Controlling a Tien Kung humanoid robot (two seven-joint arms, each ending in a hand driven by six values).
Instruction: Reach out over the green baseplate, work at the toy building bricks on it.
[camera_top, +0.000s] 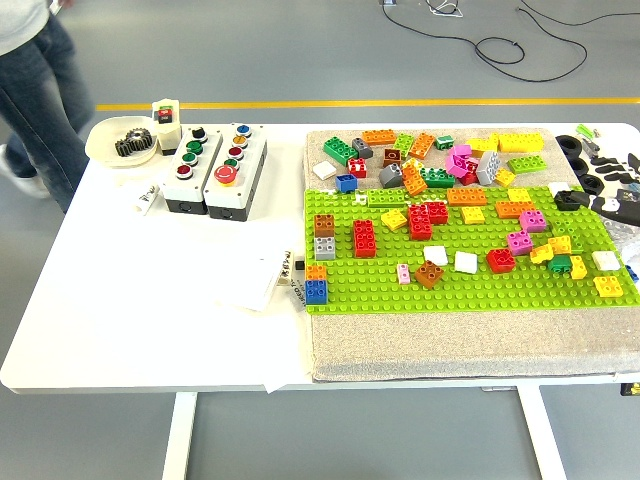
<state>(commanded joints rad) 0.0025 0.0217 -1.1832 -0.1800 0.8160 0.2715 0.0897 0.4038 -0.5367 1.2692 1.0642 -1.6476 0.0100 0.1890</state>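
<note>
Reach not yet started over green baseplate (470, 285). Baseplate lay flat on grey mat (400, 350) at right half of table (130, 300), long axis left-right, parallel to table's near edge. Toy bricks (420, 215) scattered on baseplate and just behind it. Right hand (605, 185) at baseplate's far right corner, finger state unclear. Left hand not visible. Next: extend hand over bricks.

Bright, even light from overhead fills the frame. The white tabletop (120, 300) is close to washed out on the left, its surface detail nearly lost. Shadows are soft and short, hugging the bricks on the green baseplate (460, 290) and under the tabletop's near edge. Focus is fairly sharp across the middle; fine detail turns grainy and a little soft toward the right edge and upper corners.
</note>
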